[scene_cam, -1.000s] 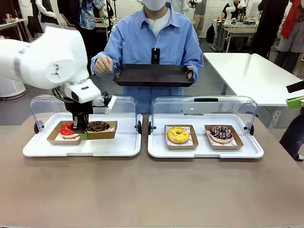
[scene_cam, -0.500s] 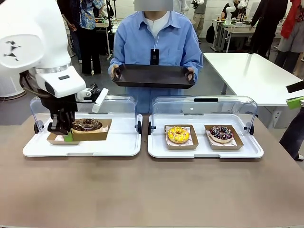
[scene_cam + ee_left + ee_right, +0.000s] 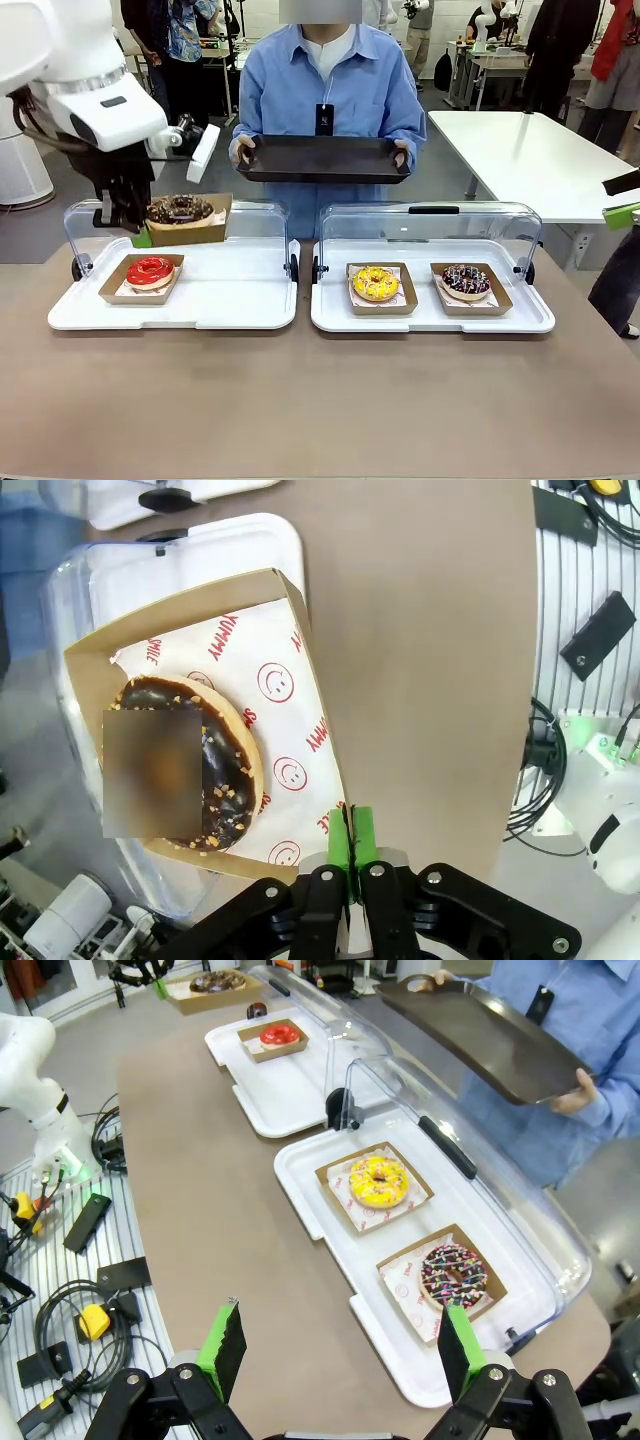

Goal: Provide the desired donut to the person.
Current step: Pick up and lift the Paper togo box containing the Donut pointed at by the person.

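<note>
In the front view, the left hand [image 3: 140,232] is seen above the left white tray [image 3: 235,305]. Its green pads are pinched on the left edge of a cardboard tray [image 3: 195,232], in which the chocolate donut [image 3: 180,209] is carried. This cardboard tray is held level in the air, in front of the raised clear lid [image 3: 255,215] and apart from the white tray beneath. 1 red donut [image 3: 150,270] lies in its own cardboard tray on that white tray. On the right white tray [image 3: 430,322], a yellow donut [image 3: 376,283] and a sprinkled donut [image 3: 466,280] are set side by side, each in a cardboard tray. Beyond the worktop [image 3: 320,400], a dark tray [image 3: 322,158] is held at both ends by the person [image 3: 330,90], well apart from the carried donut.

In the left wrist view, the 2 green pads are seen pressed together on the cardboard wall at the edge of a printed paper liner [image 3: 285,720]. The chocolate donut rests on this liner, near the pads but not touching them. The white tray and the brown worktop are seen below.

In the right wrist view, the right hand [image 3: 340,1345] is spread wide with nothing between its pads, above the near edge of the worktop beside the right white tray. The carried chocolate donut is seen far off at the top left.
</note>
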{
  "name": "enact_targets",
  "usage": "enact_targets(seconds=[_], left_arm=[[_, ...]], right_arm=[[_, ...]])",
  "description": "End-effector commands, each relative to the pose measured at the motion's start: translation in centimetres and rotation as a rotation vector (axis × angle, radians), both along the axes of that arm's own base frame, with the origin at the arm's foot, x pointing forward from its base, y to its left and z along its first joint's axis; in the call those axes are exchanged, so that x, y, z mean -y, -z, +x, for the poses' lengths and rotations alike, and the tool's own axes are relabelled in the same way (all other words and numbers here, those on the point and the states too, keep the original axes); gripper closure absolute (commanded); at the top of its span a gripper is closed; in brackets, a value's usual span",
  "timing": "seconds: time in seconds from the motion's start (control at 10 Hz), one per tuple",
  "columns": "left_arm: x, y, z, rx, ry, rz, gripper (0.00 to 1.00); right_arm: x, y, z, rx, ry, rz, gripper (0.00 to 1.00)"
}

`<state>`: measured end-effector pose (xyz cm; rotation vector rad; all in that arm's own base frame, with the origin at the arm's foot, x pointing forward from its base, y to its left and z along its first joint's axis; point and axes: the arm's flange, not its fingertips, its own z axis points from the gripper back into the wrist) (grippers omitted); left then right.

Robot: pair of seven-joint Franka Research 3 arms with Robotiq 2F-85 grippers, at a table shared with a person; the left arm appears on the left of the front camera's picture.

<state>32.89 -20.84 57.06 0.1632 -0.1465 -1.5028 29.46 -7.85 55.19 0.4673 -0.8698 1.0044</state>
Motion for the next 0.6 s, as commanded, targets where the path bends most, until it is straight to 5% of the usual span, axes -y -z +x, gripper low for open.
enact_targets(seconds=[0.0,0.5], left_arm=[[0.0,1.1,1.8,-0.008,-0.007,-0.011,1.0],[0.0,0.0,0.0,0.0,0.0,0.0,1.0]], right_arm=[[-0.1,0.0,0.2,0.011,-0.012,0.02,0.0],[-0.1,0.0,0.2,0.011,-0.012,0.02,0.0]])
